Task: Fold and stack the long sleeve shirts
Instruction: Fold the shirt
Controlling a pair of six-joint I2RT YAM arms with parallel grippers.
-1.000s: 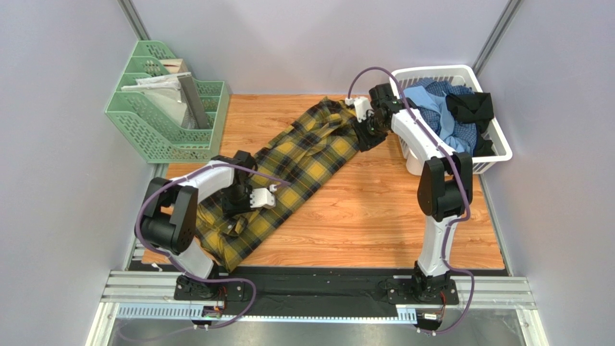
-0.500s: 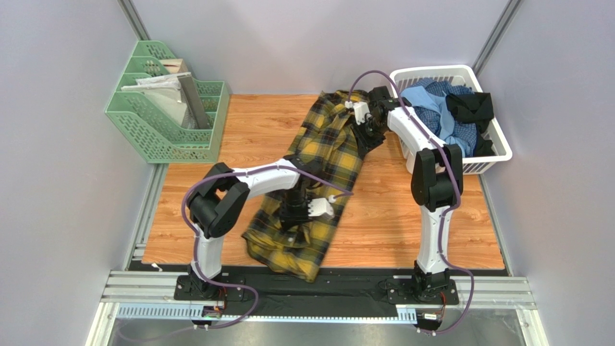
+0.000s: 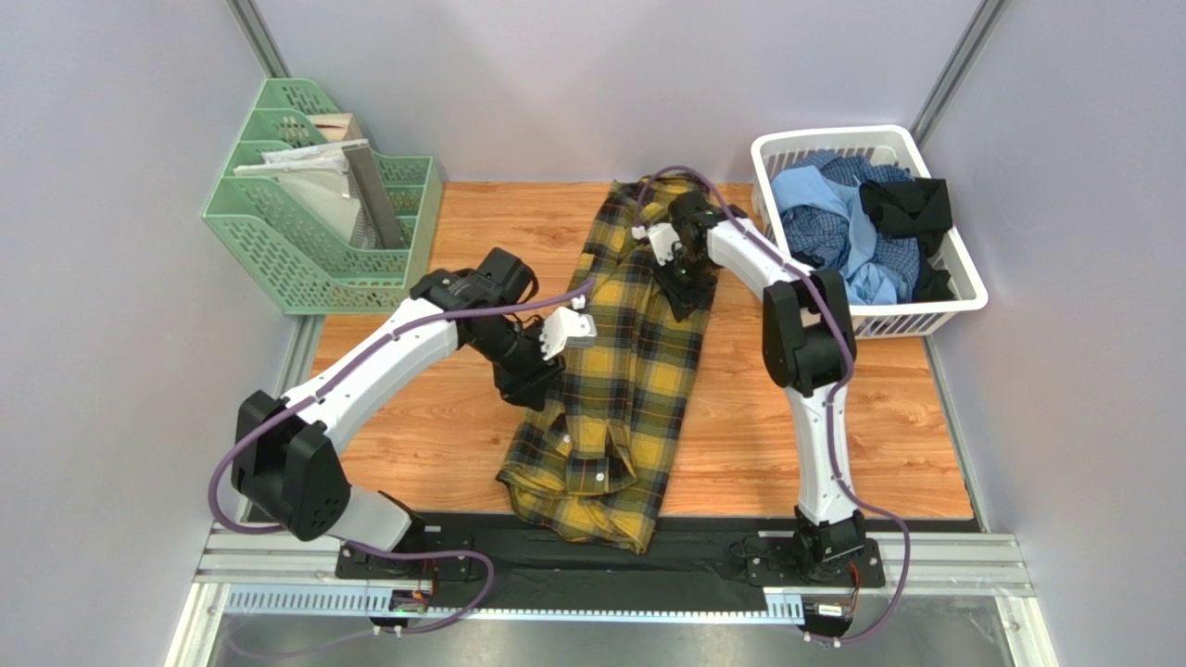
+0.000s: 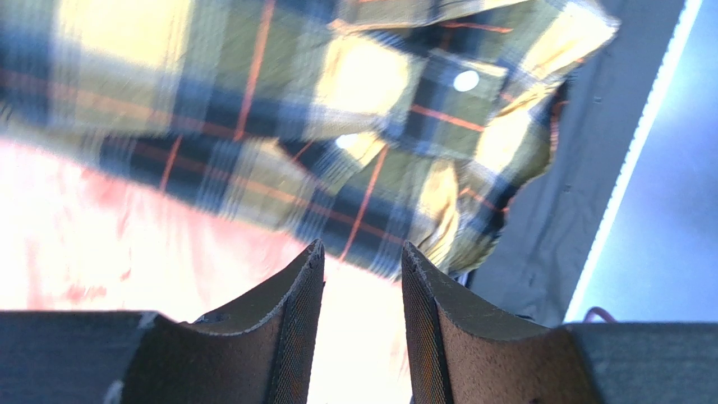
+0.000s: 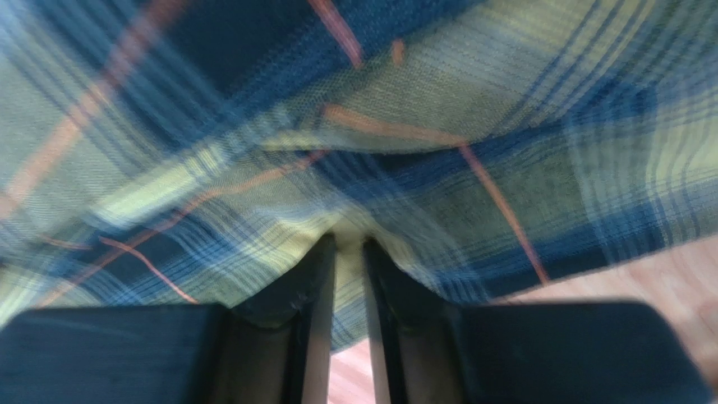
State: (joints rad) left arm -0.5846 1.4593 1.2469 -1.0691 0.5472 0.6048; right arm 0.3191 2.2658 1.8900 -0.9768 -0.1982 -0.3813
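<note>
Fabric of the one plaid shirt (image 3: 627,375) is lying lengthwise down the middle of the tabletop (image 3: 835,431), its near end bunching over the near edge. The right arm is reaching far forward and inward. The right end effector (image 5: 348,244) is pinching a fold at the shirt's far end, fingers nearly together. The left arm is stretching diagonally inward. The left end effector (image 4: 361,252) is standing just beside the shirt's left edge, fingers parted, gripping nothing. One white basket (image 3: 961,299) at far right is holding other shirts (image 3: 821,209) in blue and black; their count cannot be told. One green rack (image 3: 279,236) is standing at far left.
</note>
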